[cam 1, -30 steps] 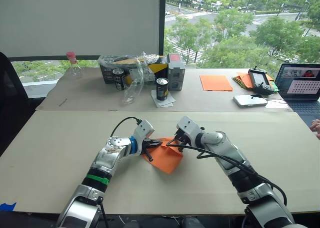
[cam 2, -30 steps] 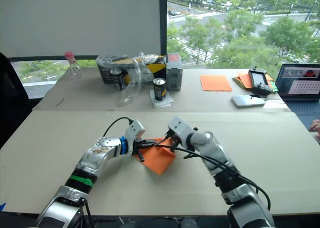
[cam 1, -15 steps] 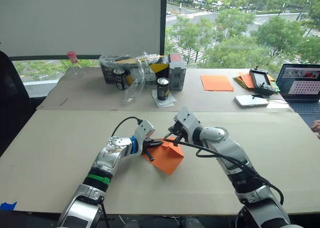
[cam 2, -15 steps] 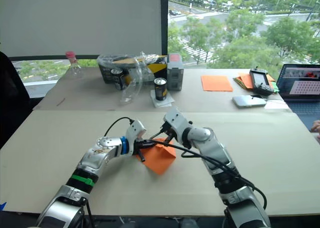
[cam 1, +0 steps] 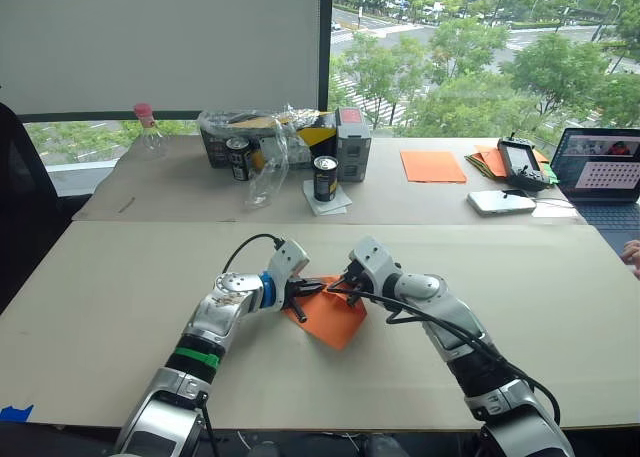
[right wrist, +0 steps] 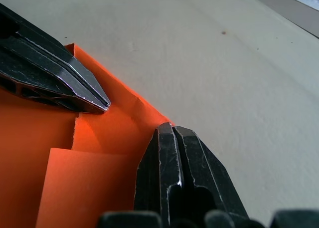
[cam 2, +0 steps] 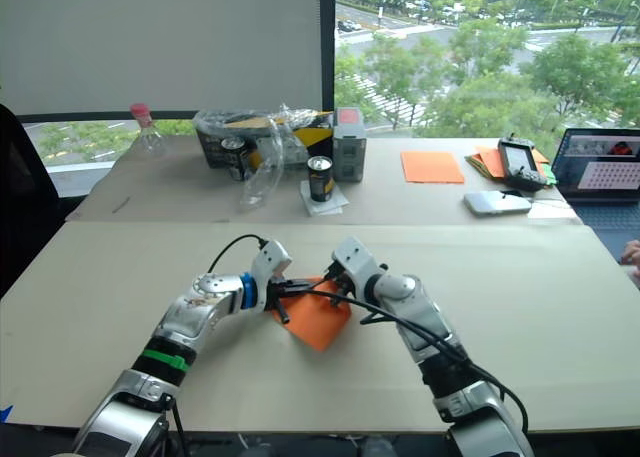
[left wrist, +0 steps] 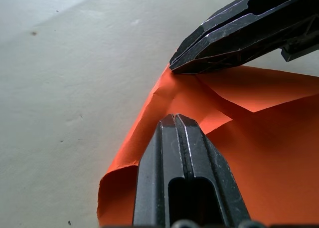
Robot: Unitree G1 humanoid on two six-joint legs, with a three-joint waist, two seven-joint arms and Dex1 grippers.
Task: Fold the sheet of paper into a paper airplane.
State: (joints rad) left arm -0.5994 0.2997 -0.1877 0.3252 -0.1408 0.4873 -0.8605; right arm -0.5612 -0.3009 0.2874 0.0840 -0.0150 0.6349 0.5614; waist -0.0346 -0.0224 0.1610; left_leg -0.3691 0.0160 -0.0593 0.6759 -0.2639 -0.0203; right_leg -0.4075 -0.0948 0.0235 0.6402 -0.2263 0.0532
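The sheet of paper (cam 1: 335, 322) is a creased orange wedge lying on the near table, with a small flap folded over its far corner (left wrist: 259, 153). My left gripper (cam 1: 316, 288) comes in from the left, shut, with its tips resting on the paper's far corner. My right gripper (cam 1: 336, 288) comes in from the right, also shut, and its tip (right wrist: 171, 129) sits on the paper's far edge, very close to the left one. In the left wrist view the paper's edge curls up (left wrist: 117, 180) beside my own fingers (left wrist: 164, 153).
On the far table stand a can (cam 1: 324, 178), another can (cam 1: 238, 158), a clear bottle (cam 1: 148, 132), crumpled plastic, a smooth orange sheet (cam 1: 432, 166), a paper pile (cam 1: 490, 160), a controller (cam 1: 522, 164) and a laptop (cam 1: 608, 172). A person's hand (cam 1: 632, 255) shows at the right edge.
The right gripper rose with a raised flap of paper half a second ago, then came back down; the flap now lies flat. The left gripper held still.
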